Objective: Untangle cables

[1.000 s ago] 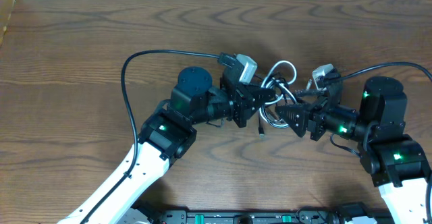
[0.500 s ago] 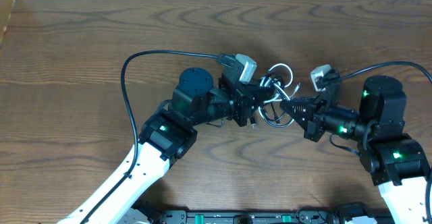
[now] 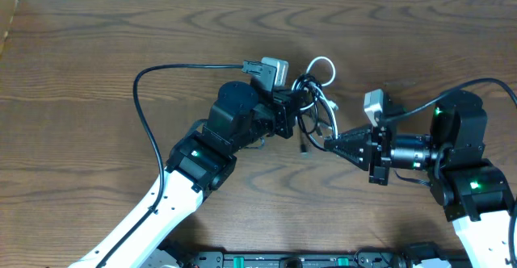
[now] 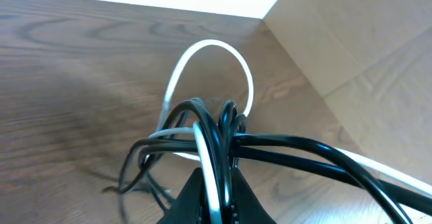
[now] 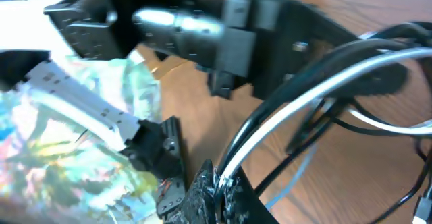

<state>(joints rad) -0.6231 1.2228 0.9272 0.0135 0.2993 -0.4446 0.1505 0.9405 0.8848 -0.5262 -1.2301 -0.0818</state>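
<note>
Wooden table (image 3: 81, 58), left end effector (image 3: 301, 117) pinching the cables (image 4: 223, 126) — right end effector (image 3: 329, 141) pinching them too

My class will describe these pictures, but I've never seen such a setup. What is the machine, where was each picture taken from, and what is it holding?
These are two robot arms at a wooden table, each ending in a two-finger gripper. The wide picture looks down from above; the two close-ups come from a camera on each wrist. Between the arms is a tangle of thin cables, black ones and one white. The left gripper and the right gripper each pinch that tangle from opposite sides.
</note>
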